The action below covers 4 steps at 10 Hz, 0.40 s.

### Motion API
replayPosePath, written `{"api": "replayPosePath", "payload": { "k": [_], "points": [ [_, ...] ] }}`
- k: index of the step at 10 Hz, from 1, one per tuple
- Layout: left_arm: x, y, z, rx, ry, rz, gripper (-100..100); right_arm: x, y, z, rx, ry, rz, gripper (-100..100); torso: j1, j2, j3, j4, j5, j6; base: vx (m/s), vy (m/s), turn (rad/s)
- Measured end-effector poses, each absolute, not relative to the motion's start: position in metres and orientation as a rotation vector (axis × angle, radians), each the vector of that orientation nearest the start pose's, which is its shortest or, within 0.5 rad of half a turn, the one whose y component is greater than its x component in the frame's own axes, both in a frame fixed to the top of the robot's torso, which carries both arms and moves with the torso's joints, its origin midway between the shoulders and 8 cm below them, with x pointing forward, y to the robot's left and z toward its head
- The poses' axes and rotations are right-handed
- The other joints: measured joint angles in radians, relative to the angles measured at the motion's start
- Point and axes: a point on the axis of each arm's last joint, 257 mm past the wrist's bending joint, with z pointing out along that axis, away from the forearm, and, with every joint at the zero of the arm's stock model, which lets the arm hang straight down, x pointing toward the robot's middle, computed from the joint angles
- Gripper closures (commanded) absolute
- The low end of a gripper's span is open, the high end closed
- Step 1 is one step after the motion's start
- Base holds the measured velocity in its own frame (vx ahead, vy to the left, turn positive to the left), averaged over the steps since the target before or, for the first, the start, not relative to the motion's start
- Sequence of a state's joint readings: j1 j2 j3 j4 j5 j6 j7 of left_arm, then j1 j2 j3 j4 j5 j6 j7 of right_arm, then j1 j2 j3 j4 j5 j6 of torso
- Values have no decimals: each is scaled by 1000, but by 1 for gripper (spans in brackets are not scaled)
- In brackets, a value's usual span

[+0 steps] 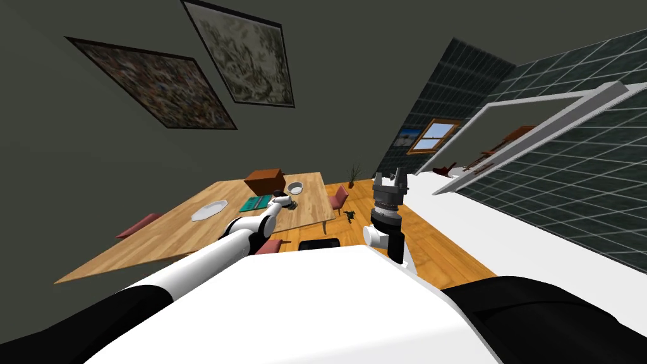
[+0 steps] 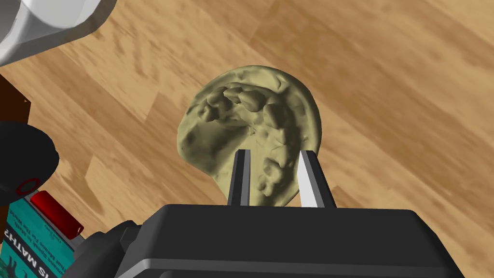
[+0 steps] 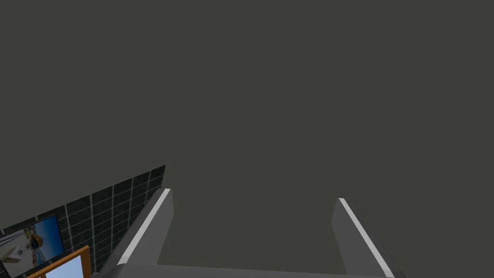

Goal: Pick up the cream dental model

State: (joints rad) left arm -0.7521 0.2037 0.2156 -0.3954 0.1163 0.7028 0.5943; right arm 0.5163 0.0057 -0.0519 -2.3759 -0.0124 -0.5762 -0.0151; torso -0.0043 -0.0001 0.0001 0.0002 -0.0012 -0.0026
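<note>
While the right jaws stand wide open and empty off the table (image 1: 164, 237) edge, the left jaws are clamped on the yellowish dental model (image 2: 251, 120) over the table.

**Inspector:** Premises classed as a home, dining room.

**Clerk:** Grounds?

**Inspector:** A wooden dining table (image 1: 183, 237) with red-seated chairs (image 1: 140, 225) along its edges. A white plate (image 1: 208, 210) sits mid-table and a bowl (image 1: 295, 187) near the far edge.

**Clerk:** And the room itself?

**Inspector:** Two framed pictures (image 1: 155, 82) hang on a dark wall. There is a wood-framed window (image 1: 435, 135), a plank floor (image 1: 442, 249) and a potted plant (image 1: 354, 173) beyond the table's far corner.
</note>
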Motion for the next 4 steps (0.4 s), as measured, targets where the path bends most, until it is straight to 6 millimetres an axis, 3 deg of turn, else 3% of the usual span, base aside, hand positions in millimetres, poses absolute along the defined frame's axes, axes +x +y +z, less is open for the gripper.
{"api": "replayPosePath", "payload": {
  "k": [2,3,4],
  "points": [
    [546,273,-458,-2584,1259,-570,100,304,-290,75,534,489,1300,0,0,0,0,1,0,1,3,-55,201],
    [550,268,-454,-2574,1284,-577,100,304,-290,75,534,489,1300,0,1,0,0,1,0,0,3,-24,38],
    [550,268,-454,-2571,1288,-576,0,304,-290,75,534,489,1300,0,2,0,0,0,0,1,0,0,0]
  ]
}}
